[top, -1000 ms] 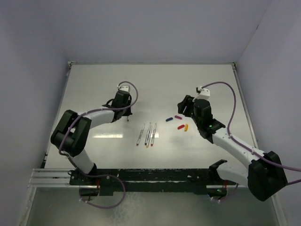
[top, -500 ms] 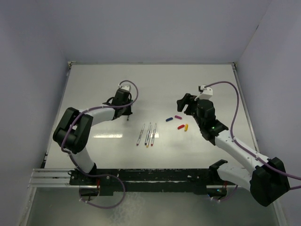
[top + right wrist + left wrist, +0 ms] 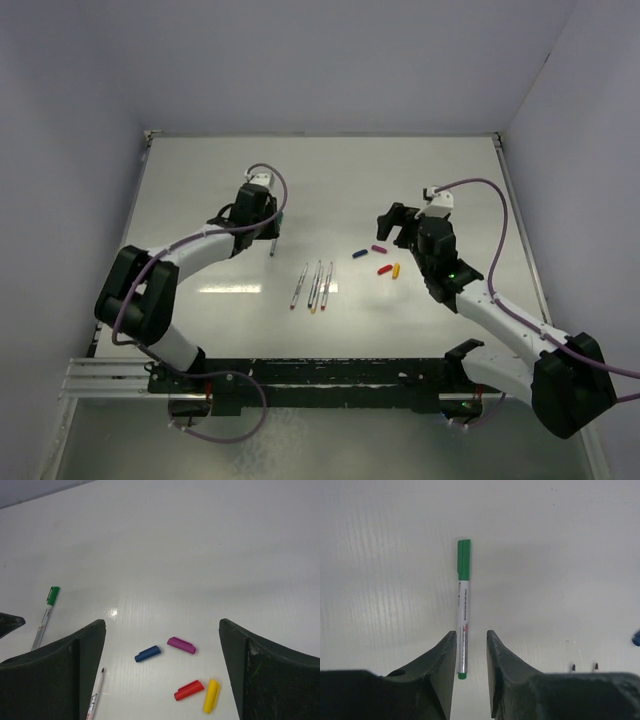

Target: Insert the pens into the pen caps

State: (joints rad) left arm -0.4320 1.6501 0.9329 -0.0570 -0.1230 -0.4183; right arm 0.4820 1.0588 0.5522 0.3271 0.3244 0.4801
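Capped green pen on the table below left fingers, caps apart

White table, pale grey walls around it, seemingly a metal rail at its near edge

Top view looks down from behind — both close wrist views share the green pen.

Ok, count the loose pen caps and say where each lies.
4: blue cap and purple cap side by side, red cap and yellow cap lower in the right wrist view. The green cap sits on its pen.
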